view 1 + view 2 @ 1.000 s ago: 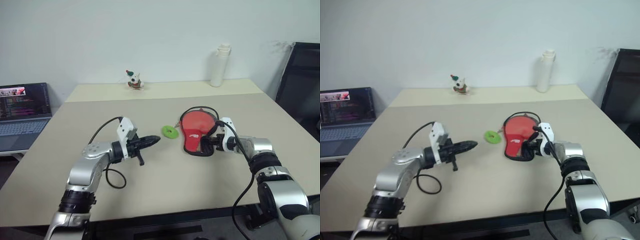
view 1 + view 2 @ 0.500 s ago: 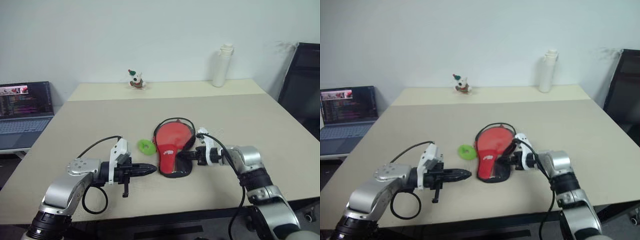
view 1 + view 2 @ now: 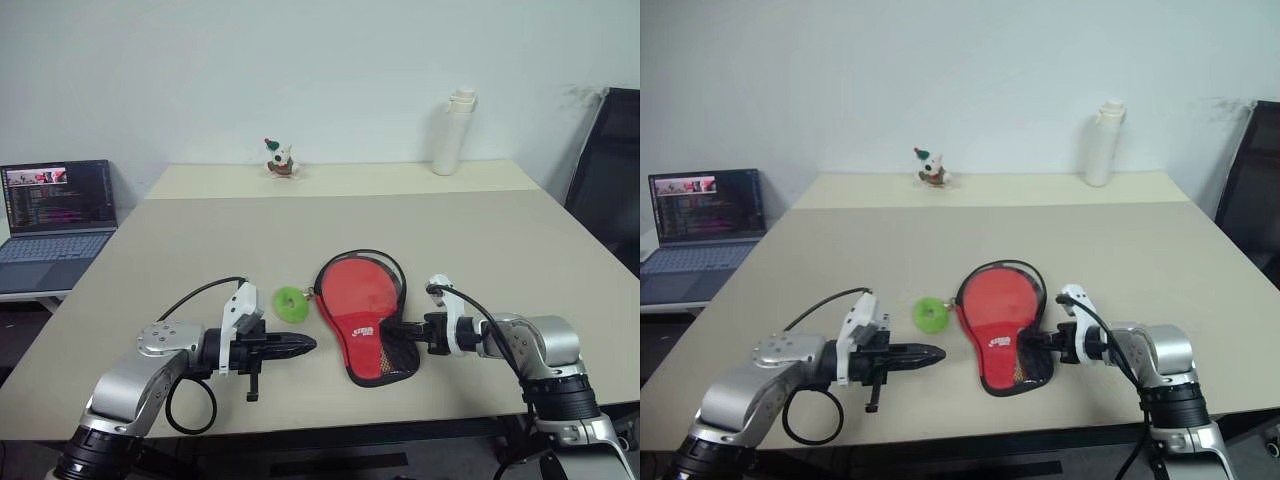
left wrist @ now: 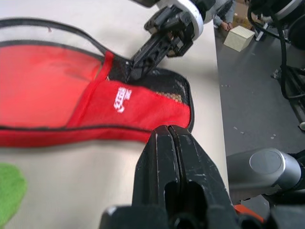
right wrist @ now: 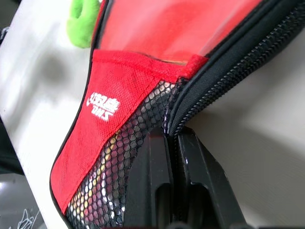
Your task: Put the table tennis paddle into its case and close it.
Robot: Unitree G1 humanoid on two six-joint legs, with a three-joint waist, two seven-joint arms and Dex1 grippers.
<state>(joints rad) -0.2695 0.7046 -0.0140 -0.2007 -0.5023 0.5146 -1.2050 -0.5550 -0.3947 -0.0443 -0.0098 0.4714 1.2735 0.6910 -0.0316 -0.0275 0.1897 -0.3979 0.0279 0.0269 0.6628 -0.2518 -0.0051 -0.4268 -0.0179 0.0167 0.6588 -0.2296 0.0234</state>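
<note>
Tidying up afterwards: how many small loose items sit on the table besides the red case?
2: a small figurine at the table's far edge, and a white bottle at the far right. Others may be hidden.

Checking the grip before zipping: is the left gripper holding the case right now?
No, the left gripper is shut on nothing, apart from the case.

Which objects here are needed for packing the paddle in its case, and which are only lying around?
Belong to the job:
- case, with the green ring clipped to it
- right gripper, shut on the case's edge

Just lying about:
- small figurine
- white bottle
- laptop
</note>
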